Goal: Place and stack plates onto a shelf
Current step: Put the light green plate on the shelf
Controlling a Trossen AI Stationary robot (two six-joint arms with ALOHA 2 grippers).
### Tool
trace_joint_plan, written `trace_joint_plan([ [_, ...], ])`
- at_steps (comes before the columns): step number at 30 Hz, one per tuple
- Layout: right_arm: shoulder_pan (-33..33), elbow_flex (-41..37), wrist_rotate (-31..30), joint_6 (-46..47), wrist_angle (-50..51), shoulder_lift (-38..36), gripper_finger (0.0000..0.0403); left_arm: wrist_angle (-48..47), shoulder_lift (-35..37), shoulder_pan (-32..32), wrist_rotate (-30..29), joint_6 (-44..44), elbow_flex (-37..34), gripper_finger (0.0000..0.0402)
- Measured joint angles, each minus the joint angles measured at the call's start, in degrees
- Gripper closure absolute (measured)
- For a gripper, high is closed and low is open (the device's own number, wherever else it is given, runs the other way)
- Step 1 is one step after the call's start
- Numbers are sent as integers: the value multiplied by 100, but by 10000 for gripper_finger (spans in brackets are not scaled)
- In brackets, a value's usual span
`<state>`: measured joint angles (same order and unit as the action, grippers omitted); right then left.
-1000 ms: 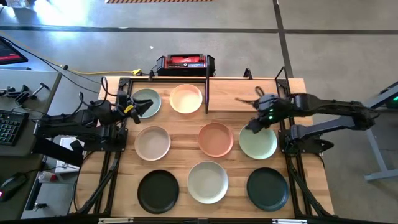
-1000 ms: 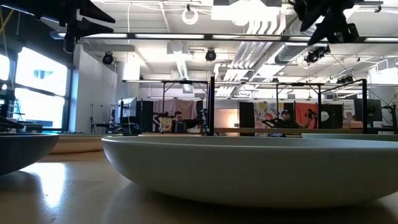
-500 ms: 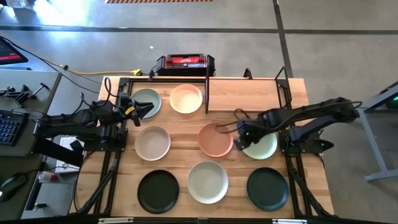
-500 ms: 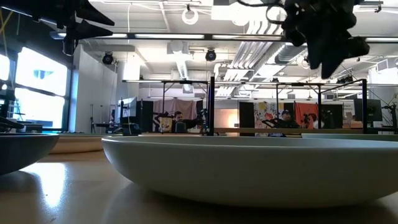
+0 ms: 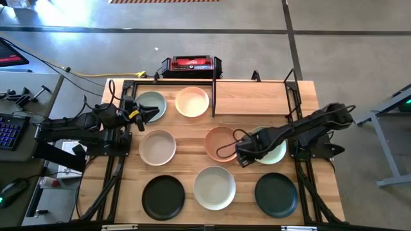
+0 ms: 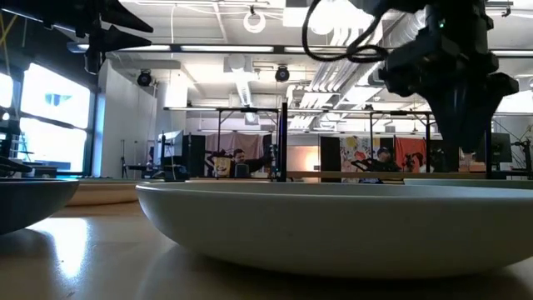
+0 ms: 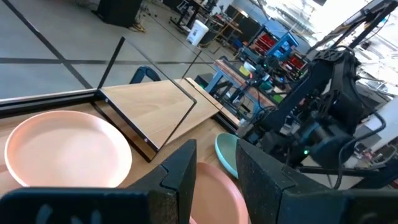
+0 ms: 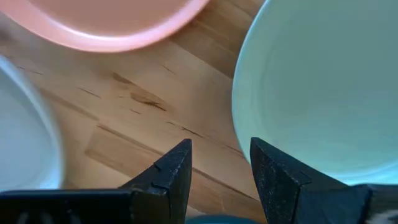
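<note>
The right gripper (image 5: 244, 154) is low over the table, between the pink plate (image 5: 222, 144) and the pale green plate (image 5: 268, 146). In the right wrist view its two dark fingers (image 8: 171, 171) stand a little apart with bare wood showing in the gap; they hold nothing, and the green plate's rim lies just beside one finger. Whether a finger touches that rim cannot be told.

The left gripper (image 5: 142, 113) hangs over the near edge of the grey-green plate (image 5: 152, 104) at the far left. Its fingers (image 7: 180, 174) also stand slightly apart and hold nothing.

Eight plates can be counted from above. At the far side lie the grey-green one and a cream one (image 5: 192, 101) to its right. In the middle row are a beige one (image 5: 157, 147), the pink one and the pale green one. In the near row are a black one (image 5: 163, 196), an off-white one (image 5: 214, 187) and a dark one (image 5: 276, 194).

The shelf (image 5: 252, 98) covers the right part of the far edge of the table (image 5: 186, 129), with a black upright frame at its left end. It is bare board. A red-and-black box (image 5: 191, 65) sits behind the table.

In the low view the off-white plate fills the foreground and hides most of the table; the right arm's lower end and, at the top left, the left gripper show above its rim.
</note>
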<state>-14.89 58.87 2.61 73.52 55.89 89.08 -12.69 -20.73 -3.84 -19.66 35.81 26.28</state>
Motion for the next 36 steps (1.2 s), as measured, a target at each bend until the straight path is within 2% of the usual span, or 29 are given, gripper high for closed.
trace_joint_plan([
  [10,-239,0,-420,-21,31,493,261,0,0,0,0,0,-2,300],
  [24,-252,0,-435,-198,-1,975,268,0,0,0,0,0,-2,300],
  [28,-252,0,-435,-196,-3,1001,296,0,0,0,-2,0,-2,300],
  [36,-252,0,-409,-177,45,1001,391,-2,0,0,-15,0,-2,300],
])
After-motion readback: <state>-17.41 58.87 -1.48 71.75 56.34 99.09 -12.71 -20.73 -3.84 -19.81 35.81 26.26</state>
